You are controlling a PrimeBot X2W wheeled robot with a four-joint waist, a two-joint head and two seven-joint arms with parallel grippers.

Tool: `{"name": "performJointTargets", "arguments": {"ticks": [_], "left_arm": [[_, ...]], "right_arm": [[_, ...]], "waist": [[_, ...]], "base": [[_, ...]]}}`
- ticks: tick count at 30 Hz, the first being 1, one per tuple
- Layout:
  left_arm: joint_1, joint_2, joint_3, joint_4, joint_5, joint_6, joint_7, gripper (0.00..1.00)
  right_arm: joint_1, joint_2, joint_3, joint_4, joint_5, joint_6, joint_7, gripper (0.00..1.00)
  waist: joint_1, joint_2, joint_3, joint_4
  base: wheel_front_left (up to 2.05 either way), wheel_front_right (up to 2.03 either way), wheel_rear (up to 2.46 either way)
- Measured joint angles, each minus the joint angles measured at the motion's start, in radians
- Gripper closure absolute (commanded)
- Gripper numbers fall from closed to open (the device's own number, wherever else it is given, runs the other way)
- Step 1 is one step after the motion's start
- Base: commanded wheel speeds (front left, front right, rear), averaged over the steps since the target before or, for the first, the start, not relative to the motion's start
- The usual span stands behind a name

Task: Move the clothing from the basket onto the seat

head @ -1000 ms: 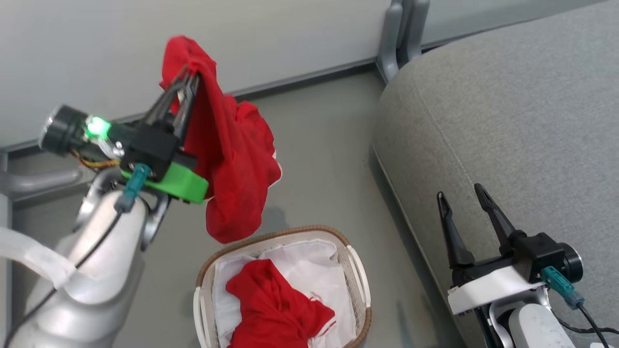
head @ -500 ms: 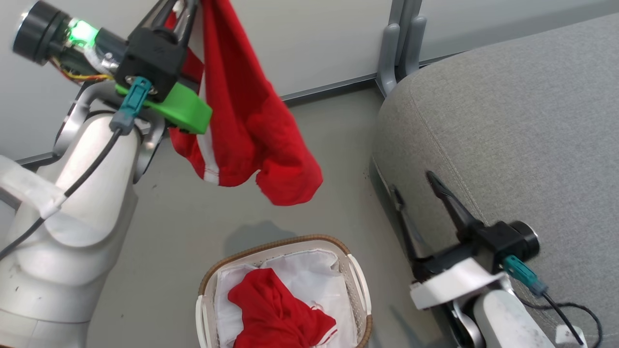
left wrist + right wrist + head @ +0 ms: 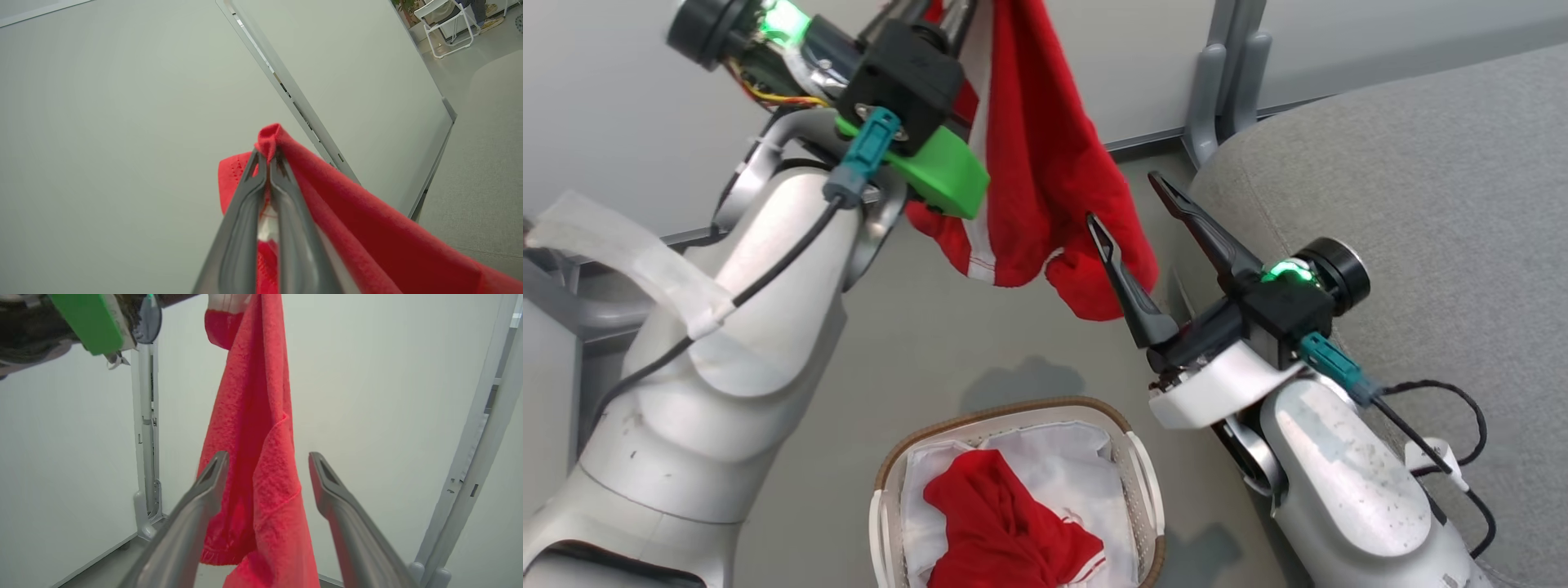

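A red garment with a white stripe [image 3: 1037, 163] hangs in the air above the floor, pinched at its top fold by my left gripper [image 3: 267, 157], which is shut on it. My right gripper [image 3: 1125, 200] stands open at the garment's lower right edge. In the right wrist view the cloth [image 3: 253, 437] hangs just beyond and between its spread fingers [image 3: 212, 473]; whether they touch it I cannot tell. A second red piece of clothing [image 3: 1005, 531] lies crumpled in the basket [image 3: 1013, 406] at the bottom. The grey seat [image 3: 1421, 204] fills the right side.
A white sheet [image 3: 1054, 449] lines the basket. A pale partition wall [image 3: 686, 98] runs along the back, with a grey metal foot [image 3: 1225, 82] standing at the seat's far corner. Bare grey floor [image 3: 980, 343] lies between basket and wall.
My left gripper has carried the red garment higher and to the right. My right arm has swung up from the seat's edge to the garment's lower end, still open.
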Motion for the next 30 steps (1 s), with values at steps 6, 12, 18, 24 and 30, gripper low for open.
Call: {"name": "performJointTargets", "arguments": {"ticks": [6,12,18,24,30], "left_arm": [[-0.002,-0.019,-0.049,-0.033,-0.007,-0.003,0.016,1.00],[0.001,-0.022,-0.082,-0.099,-0.027,-0.004,0.036,1.00],[0.033,-0.004,-0.087,-0.167,-0.055,-0.003,0.048,1.00],[0.094,0.024,-0.063,-0.177,-0.079,0.025,0.048,1.00],[0.179,0.028,-0.035,-0.136,-0.131,0.058,-0.007,0.85]], "right_arm": [[-0.041,0.000,0.010,0.063,-0.032,0.000,0.000,0.00],[-0.057,0.000,0.000,0.126,-0.047,0.000,0.000,0.00],[-0.082,0.000,-0.005,0.217,-0.036,0.000,0.000,0.90],[-0.102,-0.001,-0.019,0.243,-0.026,0.000,0.000,1.00],[-0.107,0.000,-0.032,0.240,-0.019,0.000,0.000,1.00]], "waist": [[0.0000,0.0000,-0.001,0.035],[0.0000,0.0000,-0.001,0.067],[0.0000,0.0000,-0.002,0.089],[0.0000,0.0000,0.004,0.090],[0.0000,0.0000,0.010,0.082]], "base": [[0.00,0.00,0.00],[0.00,0.00,0.00],[0.00,0.00,0.00],[0.00,0.00,0.00],[0.00,0.00,0.00]]}}
